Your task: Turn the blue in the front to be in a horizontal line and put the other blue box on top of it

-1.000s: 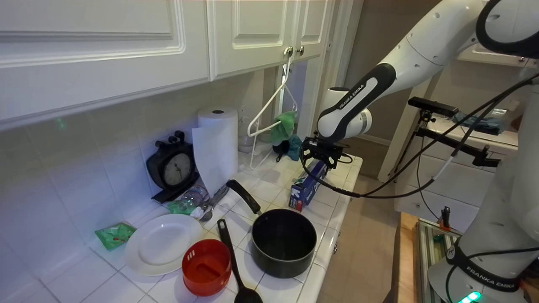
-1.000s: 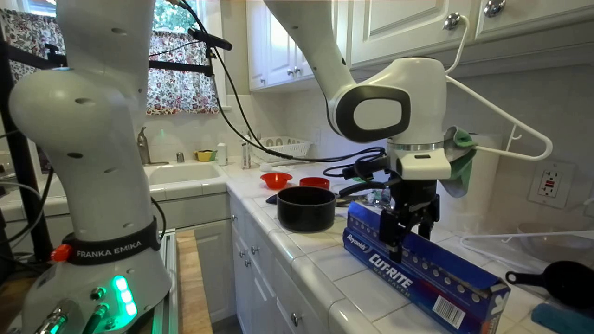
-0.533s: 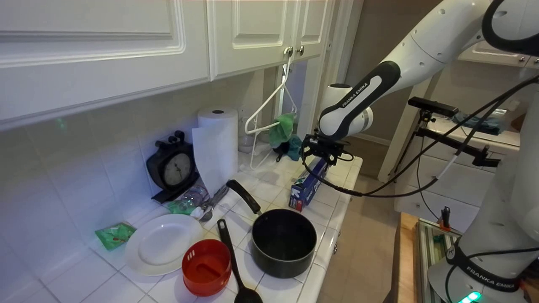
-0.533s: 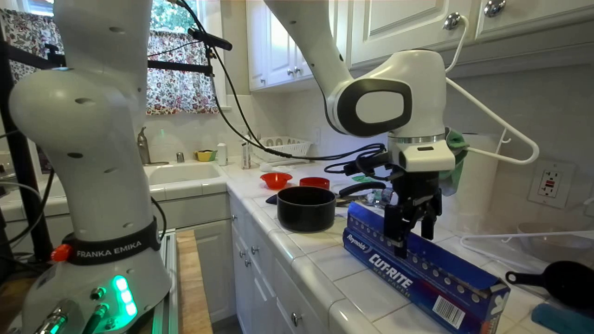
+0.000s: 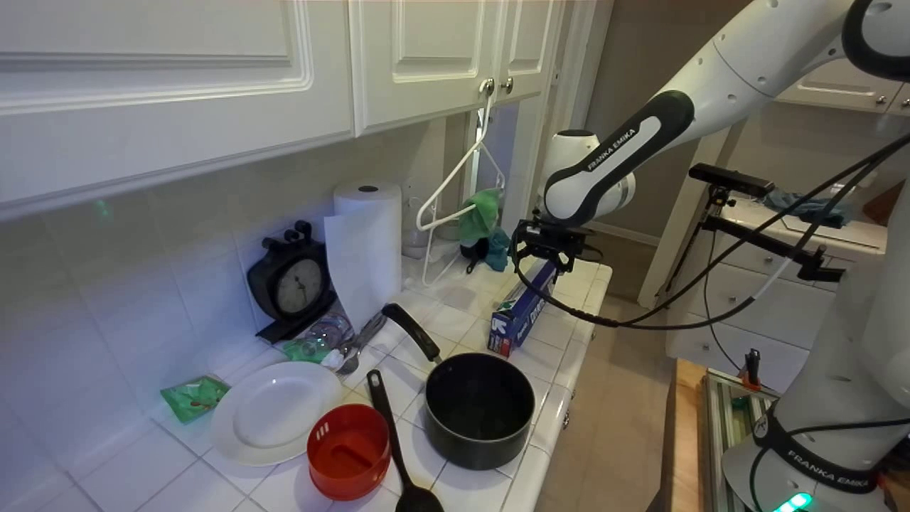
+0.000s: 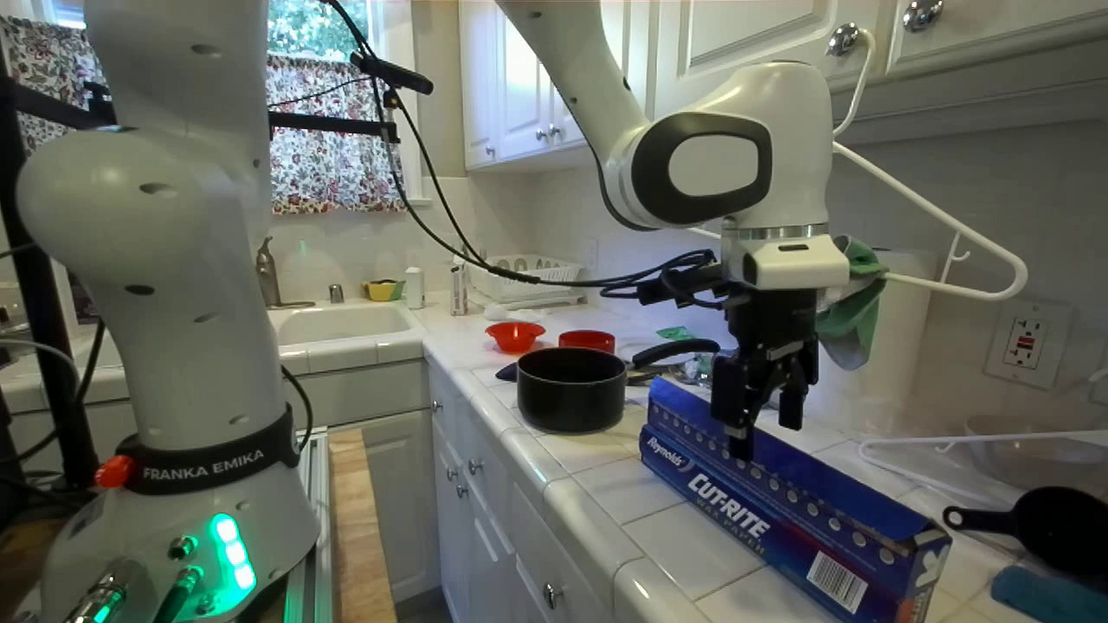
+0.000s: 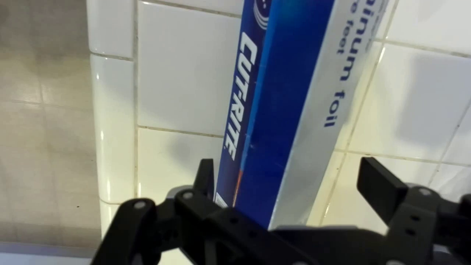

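Blue and long, a cardboard box [image 6: 792,519] lettered CUT-RITE in white lies on a white tiled counter [image 6: 675,532], slanting from mid-frame to the lower right in an exterior view. Over it hangs a black two-fingered robot gripper [image 6: 766,433], pointing down, its jaws spread wide; the nearer finger overlaps the box from this angle, so contact cannot be told. Beyond the box's left end stands a round black cooking pot [image 6: 571,398], and near its right end are a small black scoop [image 6: 1060,528] with a handle and a teal cloth [image 6: 1047,597]. In an exterior view, a white oval plate [image 5: 274,419], a round red plastic bowl [image 5: 345,483], a black long-handled utensil [image 5: 419,500] and the pot take up the foreground. A white robot arm [image 5: 736,82] reaches in from the right, and the gripper is over the far part of the box, whose short end faces the camera. In the wrist view, black fingers [image 7: 205,176] stand well apart, one on each side of the box. Beside its blue surface is a silvery-white panel [image 7: 314,147] printed "foil"; whether this is another face or a second box cannot be told. Beige floor [image 7: 44,129] shows at left.
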Robot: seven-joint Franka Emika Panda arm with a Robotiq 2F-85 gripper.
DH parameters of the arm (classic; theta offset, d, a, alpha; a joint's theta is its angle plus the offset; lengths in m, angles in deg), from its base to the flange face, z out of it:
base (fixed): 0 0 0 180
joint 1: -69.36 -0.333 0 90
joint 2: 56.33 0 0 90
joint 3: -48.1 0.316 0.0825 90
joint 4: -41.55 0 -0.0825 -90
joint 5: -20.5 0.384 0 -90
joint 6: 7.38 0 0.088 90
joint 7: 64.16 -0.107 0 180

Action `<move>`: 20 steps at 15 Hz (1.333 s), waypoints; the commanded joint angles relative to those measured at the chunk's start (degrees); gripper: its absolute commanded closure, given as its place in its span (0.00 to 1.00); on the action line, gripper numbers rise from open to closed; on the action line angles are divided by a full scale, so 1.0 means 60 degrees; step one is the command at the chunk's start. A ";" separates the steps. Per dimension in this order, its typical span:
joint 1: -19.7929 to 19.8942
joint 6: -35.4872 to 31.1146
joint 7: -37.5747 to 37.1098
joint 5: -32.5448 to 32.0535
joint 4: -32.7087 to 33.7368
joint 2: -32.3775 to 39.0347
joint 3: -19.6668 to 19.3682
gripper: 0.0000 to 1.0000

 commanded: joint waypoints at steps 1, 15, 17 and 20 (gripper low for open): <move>0.0084 0.1096 -0.0482 -0.0842 -0.0178 -0.0749 0.0096 0.00; 0.0647 0.1172 0.2618 -0.3022 -0.0827 -0.2590 0.0981 0.00; 0.0706 0.1226 0.3629 -0.2975 -0.0932 -0.2867 0.1094 0.00; 0.0768 0.1324 0.5455 -0.2649 -0.1114 -0.3300 0.1191 0.00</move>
